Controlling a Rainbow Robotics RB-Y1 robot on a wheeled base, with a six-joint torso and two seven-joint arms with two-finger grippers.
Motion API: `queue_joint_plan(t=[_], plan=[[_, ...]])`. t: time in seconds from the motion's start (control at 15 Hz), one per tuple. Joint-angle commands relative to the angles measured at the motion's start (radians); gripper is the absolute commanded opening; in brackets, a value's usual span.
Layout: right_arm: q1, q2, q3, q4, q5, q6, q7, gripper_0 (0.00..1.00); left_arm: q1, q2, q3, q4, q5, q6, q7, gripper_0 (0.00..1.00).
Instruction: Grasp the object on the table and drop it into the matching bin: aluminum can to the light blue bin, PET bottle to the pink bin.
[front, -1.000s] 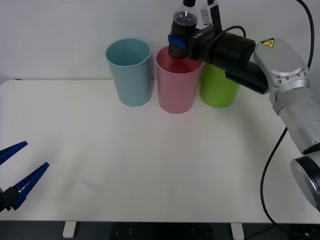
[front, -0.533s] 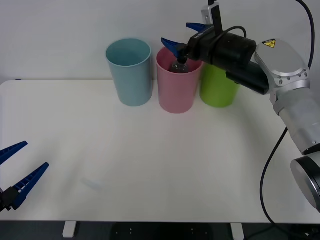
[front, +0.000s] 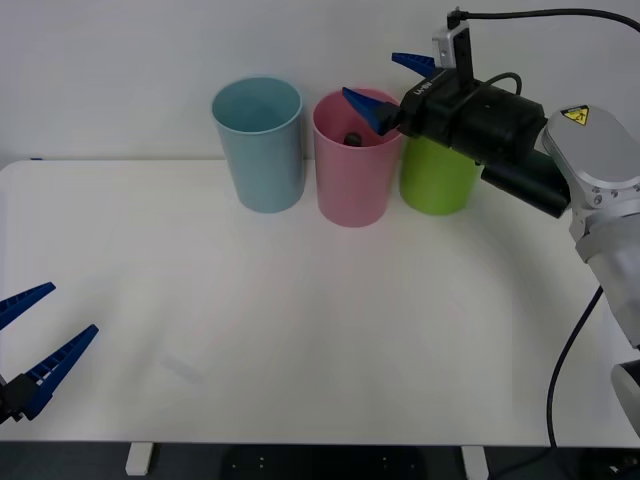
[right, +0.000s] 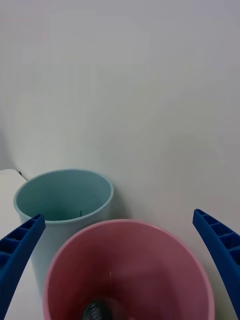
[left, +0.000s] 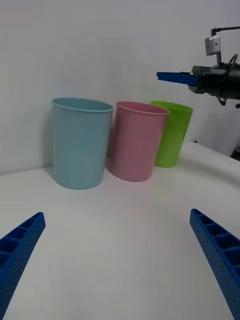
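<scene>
A white table (front: 300, 330) with rounded corners is set against a plain pale wall. 3 bins are lined up along its far edge: the blue bin (front: 258, 145), the pink bin (front: 354, 165) just beside it, and a green bin (front: 436, 175) on the right.

The right gripper (front: 390, 85) is held above the pink bin's rim, toward the side nearest the green bin, on a black wrist that reaches in from the right. Its blue fingers are spread wide and nothing is held between them (in the right wrist view they frame the pink bin's mouth). The left gripper (front: 35, 340) is parked well above the near left part of the table, fingers also apart and empty.

The bottle (front: 353, 136) is seen inside the pink bin, below the rim; from above only its dark cap and a little clear plastic (right: 97, 311) can be made out.
</scene>
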Motion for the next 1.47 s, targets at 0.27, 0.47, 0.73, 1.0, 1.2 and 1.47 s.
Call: queue_joint_plan(t=[0.27, 0.47, 0.73, 1.0, 1.2, 1.47], plan=[[0.210, -0.061, -0.089, -0.218, -0.009, -0.100, 0.006, 1.00, 0.000, 0.000, 0.000, 0.000, 0.000, 0.000, 0.000, 1.00], [0.303, -0.103, -0.135, -0.290, -0.033, -0.159, 0.028, 1.00, 0.000, 0.000, 0.000, 0.000, 0.000, 0.000, 0.000, 1.00], [0.452, -0.170, -0.173, -0.370, -0.110, -0.188, 0.152, 1.00, 0.000, 0.000, 0.000, 0.000, 0.000, 0.000, 0.000, 1.00], [0.559, -0.178, -0.287, -0.373, -0.116, -0.353, 0.238, 1.00, 0.000, 0.000, 0.000, 0.000, 0.000, 0.000, 0.000, 1.00], [0.631, -0.178, -0.351, -0.373, -0.116, -0.441, 0.270, 1.00, 0.000, 0.000, 0.000, 0.000, 0.000, 0.000, 0.000, 1.00], [0.737, -0.178, -0.411, -0.373, -0.139, -0.496, 0.373, 1.00, 0.000, 0.000, 0.000, 0.000, 0.000, 0.000, 0.000, 1.00]])
